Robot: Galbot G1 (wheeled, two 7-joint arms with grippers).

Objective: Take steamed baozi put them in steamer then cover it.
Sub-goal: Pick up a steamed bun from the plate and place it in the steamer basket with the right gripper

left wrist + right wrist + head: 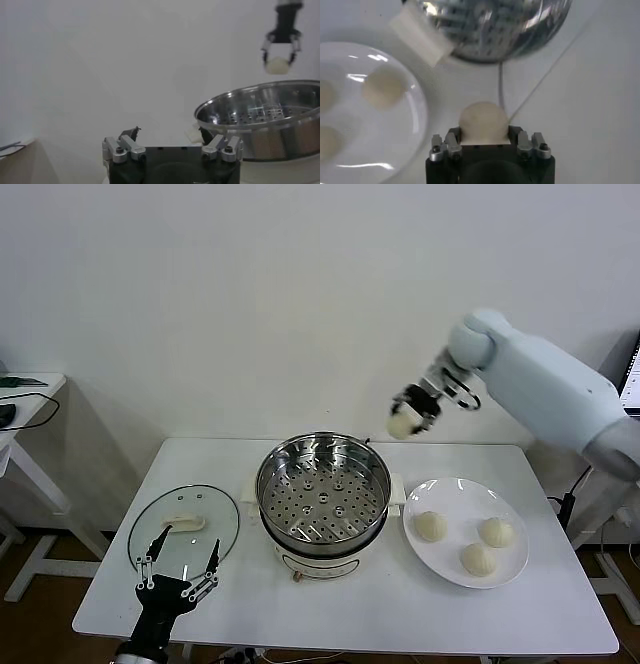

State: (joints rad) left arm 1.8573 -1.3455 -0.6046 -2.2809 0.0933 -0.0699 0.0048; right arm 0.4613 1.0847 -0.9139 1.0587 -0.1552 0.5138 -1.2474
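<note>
Right gripper (410, 412) is raised in the air behind the steamer's far right rim, its fingers pinching one baozi (402, 426); three further baozi (430, 526) lie on the white plate (455, 574) just right of the pot. The steamer (323, 494) stands at the table's centre, uncovered, its perforated tray bare. The cover (184, 527) lies flat on the table (400, 614) left of the steamer, and the left gripper (178, 569) hovers over its near edge with fingers spread wide.
</note>
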